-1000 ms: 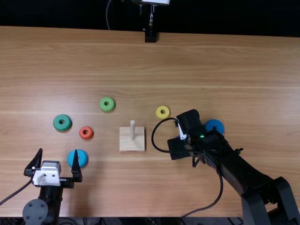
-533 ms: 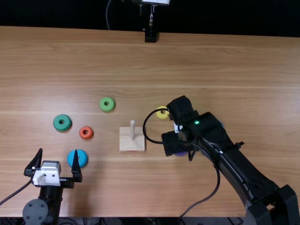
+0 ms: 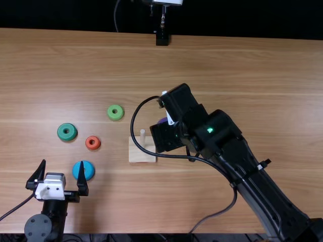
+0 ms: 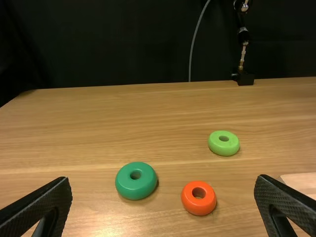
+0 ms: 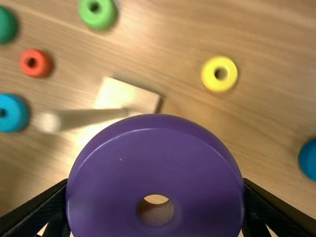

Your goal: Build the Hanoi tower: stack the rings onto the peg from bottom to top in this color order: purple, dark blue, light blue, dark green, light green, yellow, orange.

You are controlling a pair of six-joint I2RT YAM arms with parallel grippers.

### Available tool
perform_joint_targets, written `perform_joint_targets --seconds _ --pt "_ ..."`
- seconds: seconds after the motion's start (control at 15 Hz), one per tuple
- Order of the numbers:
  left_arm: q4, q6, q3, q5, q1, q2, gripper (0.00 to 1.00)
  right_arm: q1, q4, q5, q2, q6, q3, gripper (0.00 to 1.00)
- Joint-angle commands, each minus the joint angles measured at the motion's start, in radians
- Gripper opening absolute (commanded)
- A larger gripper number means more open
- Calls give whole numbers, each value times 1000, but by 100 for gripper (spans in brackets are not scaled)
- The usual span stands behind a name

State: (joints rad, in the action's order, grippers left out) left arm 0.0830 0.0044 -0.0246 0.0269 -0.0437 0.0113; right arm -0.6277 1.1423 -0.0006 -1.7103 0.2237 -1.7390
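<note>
Left jaws (image 3: 62,162) are standing wide apart and holding nothing, between eight and nine o'clock from the pale round wooden peg (image 3: 143,139). The thick dark green ring (image 3: 67,132) is lying just past nine o'clock. At eight, the round light blue ring (image 3: 88,170) is sitting right beside one left finger, so a careless sweep is risking a nudge. The small orange ring (image 3: 93,142) is lying at nine, the light green ring (image 3: 115,112) between ten and eleven.

The peg is rising bare from its square wooden base (image 3: 135,157). Above that, the black cable (image 3: 132,126) is looping across, and it is hanging clear of the tip and the base.

Right jaws (image 5: 155,190) are closing only as far as the wide purple ring (image 5: 155,158) is allowing, gripping its rim from opposite sides, between one and two o'clock. Its hole is missing the peg's line; lowering now is likely tipping the ring or shoving the base. The yellow ring (image 5: 219,74) and dark blue ring (image 5: 308,159) are resting on the wooden surface (image 5: 266,103), apart from the base.
</note>
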Motion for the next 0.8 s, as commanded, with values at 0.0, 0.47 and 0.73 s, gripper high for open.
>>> perform_joint_targets --seconds 0.0,0.47,0.73 --pt "16 12 25 8 11 -11 100 -20 4 -1 -14 6 -73 0" --pt "16 12 25 8 11 -11 100 -73 -2 -1 -20 6 -209 0" --pt "16 12 25 8 11 -11 100 -96 -15 -1 -109 8 -209 0"
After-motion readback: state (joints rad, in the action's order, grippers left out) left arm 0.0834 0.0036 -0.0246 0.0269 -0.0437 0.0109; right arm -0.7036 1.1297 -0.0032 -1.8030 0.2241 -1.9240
